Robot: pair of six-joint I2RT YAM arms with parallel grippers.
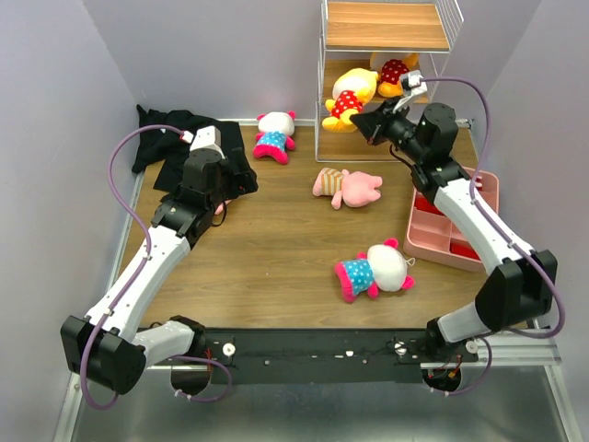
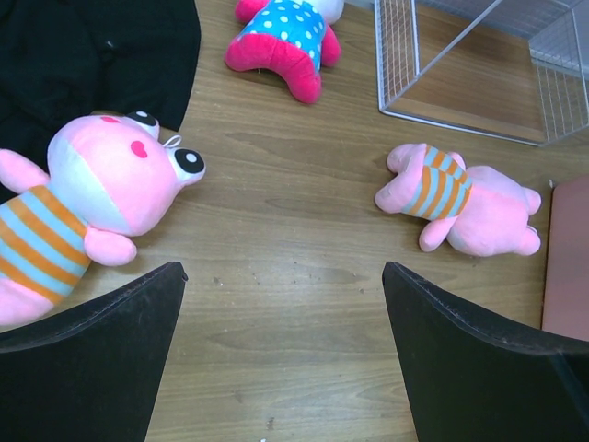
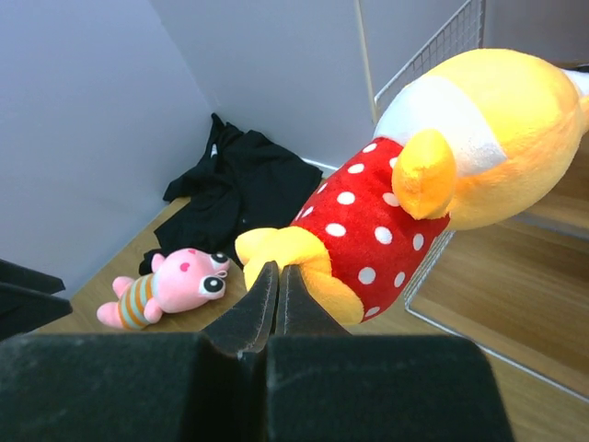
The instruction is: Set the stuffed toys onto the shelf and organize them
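Yellow toy (image 3: 396,230): foot at tips of closed right claw (image 3: 274,269); left claw (image 2: 281,269) open.

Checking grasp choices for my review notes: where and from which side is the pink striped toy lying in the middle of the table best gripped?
Take the pink striped toy by its striped torso, which is narrower than the round head. It lies on the table with bare wood around it, so probably come from straight above, jaws spanning the torso.
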